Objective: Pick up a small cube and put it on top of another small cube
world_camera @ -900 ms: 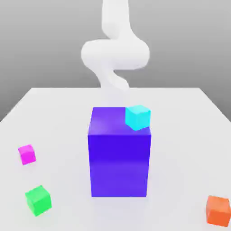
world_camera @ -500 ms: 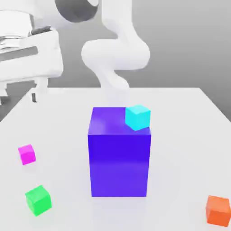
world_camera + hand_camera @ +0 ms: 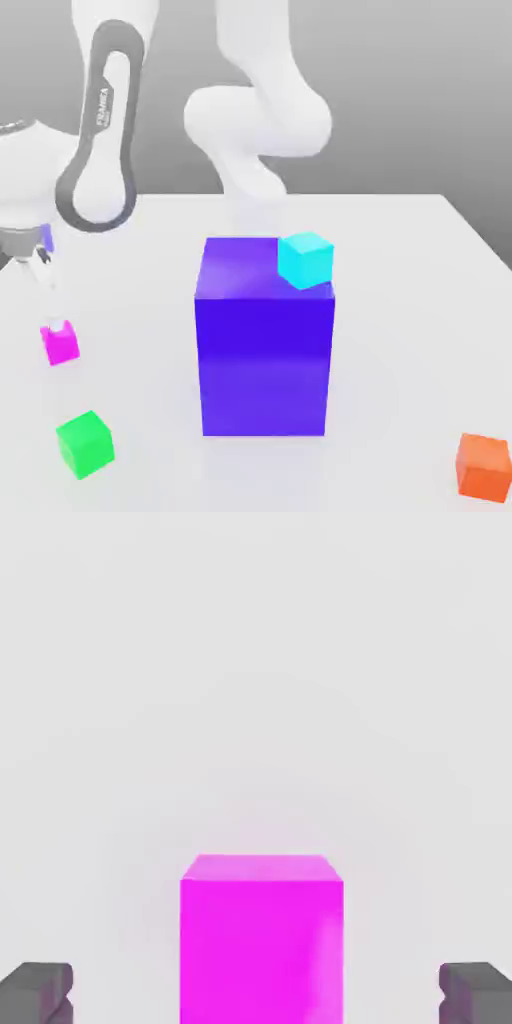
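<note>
The gripper (image 3: 48,312) is seen at the exterior view's left, hanging from the white arm (image 3: 262,120) and pointing down at the white desk (image 3: 400,300). Its fingers (image 3: 36,990) are spread wide apart, as the hand view shows: one dark tip sits at each side of the small magenta cube (image 3: 261,937), with clear gaps of bare desk between each tip and the cube's faces, so nothing is clamped. The small magenta cube (image 3: 59,343) rests flat on the desk, lying between the fingers and just below their tips; in the exterior view the lower end of the fingers is seen just above the cube's top edge, and whether they touch it cannot be told there. A green cube (image 3: 84,443) is placed on the desk near the magenta cube, further toward the camera than the fingers and clear of them. A big blue-purple block (image 3: 265,340) stands upright at the middle of the desk, well apart from the fingers toward the exterior view's right. A cyan cube (image 3: 305,260) is set on the block's top face, at the far corner away from the fingers, slightly turned against the block's edges. An orange cube (image 3: 485,466) lies at the desk's near corner on the exterior view's right, the thing farthest from the fingers.
</note>
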Controlling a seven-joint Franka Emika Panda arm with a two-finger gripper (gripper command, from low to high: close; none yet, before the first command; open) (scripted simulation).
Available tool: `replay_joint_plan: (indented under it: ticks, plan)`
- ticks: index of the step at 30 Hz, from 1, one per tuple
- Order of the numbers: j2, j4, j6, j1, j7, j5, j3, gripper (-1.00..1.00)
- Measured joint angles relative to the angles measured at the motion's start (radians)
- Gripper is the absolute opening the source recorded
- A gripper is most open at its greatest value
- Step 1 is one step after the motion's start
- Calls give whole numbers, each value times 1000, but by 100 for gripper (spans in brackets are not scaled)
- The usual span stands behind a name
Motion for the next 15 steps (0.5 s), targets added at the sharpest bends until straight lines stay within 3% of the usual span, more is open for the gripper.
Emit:
replay_joint_plan:
  ticks: [8, 9, 15]
  plan:
    - [153, 45, 101, -220, -194, 256, 278, 0]
    - [171, 50, 114, -250, -213, 282, 314, -100]
    - [179, 52, 119, -266, -221, 292, 333, -100]
